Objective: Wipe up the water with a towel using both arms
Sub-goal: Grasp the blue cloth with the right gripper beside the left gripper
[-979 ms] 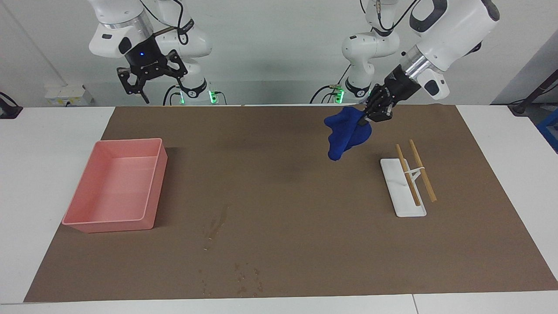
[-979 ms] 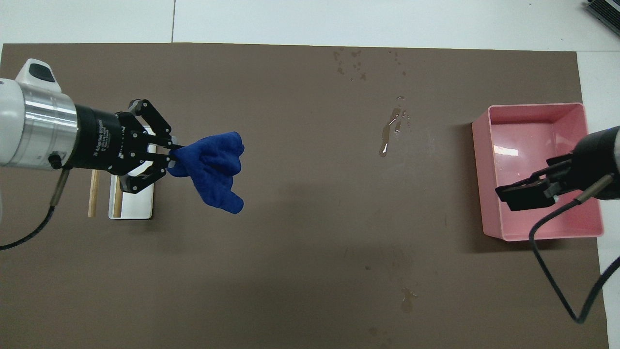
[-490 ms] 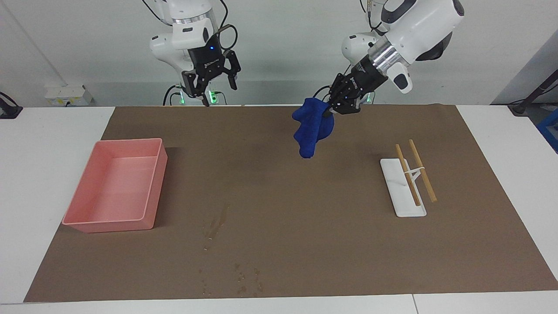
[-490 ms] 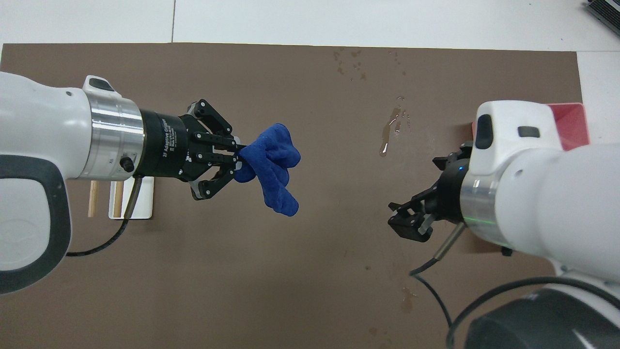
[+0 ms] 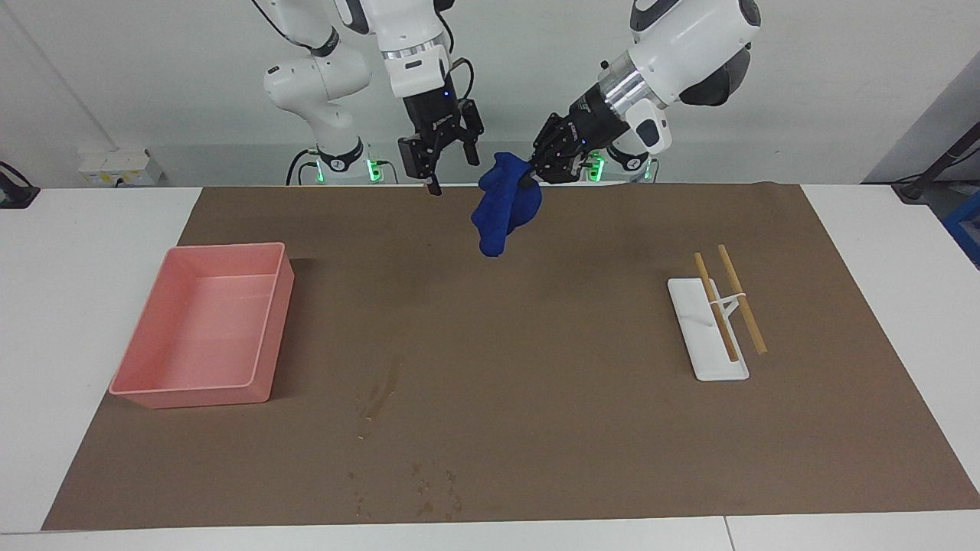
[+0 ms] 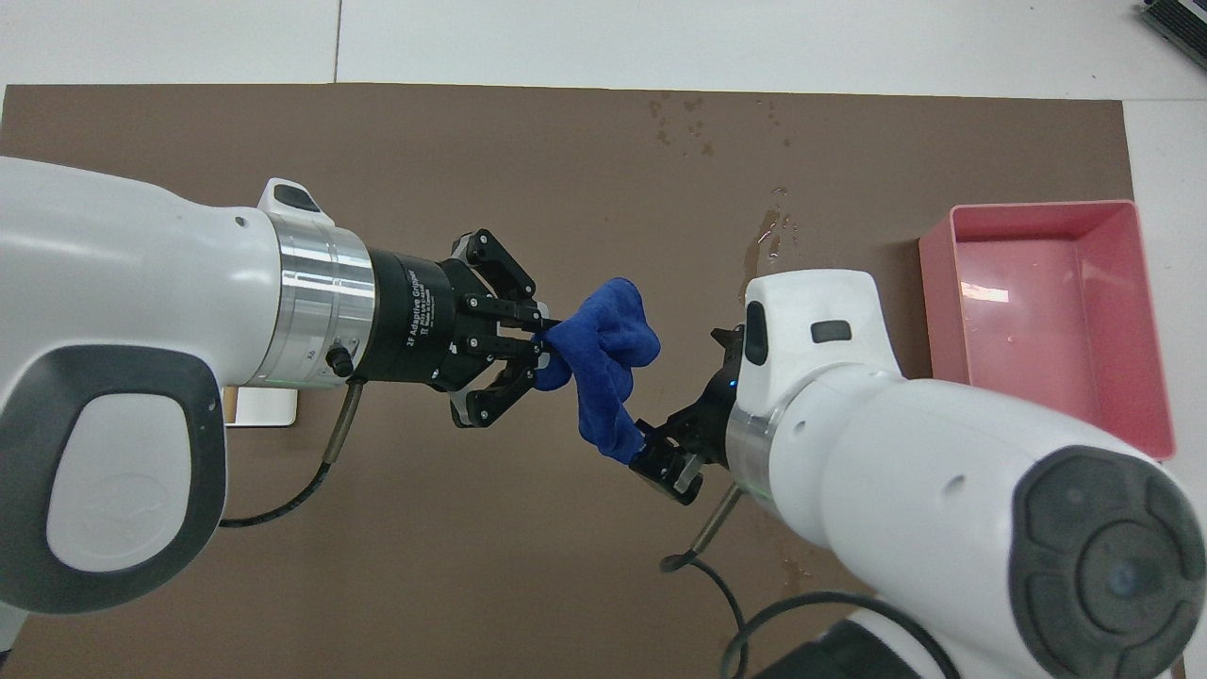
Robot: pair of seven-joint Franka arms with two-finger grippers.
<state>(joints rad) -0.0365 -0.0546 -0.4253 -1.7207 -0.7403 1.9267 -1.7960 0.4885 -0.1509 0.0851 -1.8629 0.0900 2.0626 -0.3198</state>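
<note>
From the facing view, your left gripper (image 5: 530, 177) is pinched tight on one corner of the towel (image 5: 501, 203), and the blue cloth hangs down from it in the air over the mat (image 5: 536, 428), at the robots' end. Your right gripper (image 5: 448, 164) is up just beside the towel, fingers spread, not touching it that I can make out. Down on the mat, the water (image 5: 380, 396) is a glossy streak with drops scattered farther from the robots, beside the pink tray (image 5: 130, 367) and well apart from the towel. So nothing is wiped yet: you've got the cloth lifted, and that's all.

Now the overhead view. Your left gripper (image 6: 547, 335) comes in from the bottom left with its fingertips clamped on the towel (image 6: 603, 363), the outer links splayed. Your right gripper (image 6: 660, 453) sits at the towel's dangling lower end, fingers apart; whether it touches the cloth I can't tell from up here. The water (image 6: 766, 240) shows untouched and shiny, farther from the robots than both grippers, near the tray (image 6: 1146, 311). The white holder (image 6: 264, 405) with its sticks peeks out under your left arm.

My read: you look set for a handover or a two-handed hold. Still to come are the second grip, the carry to the streak, and the wipe itself.
</note>
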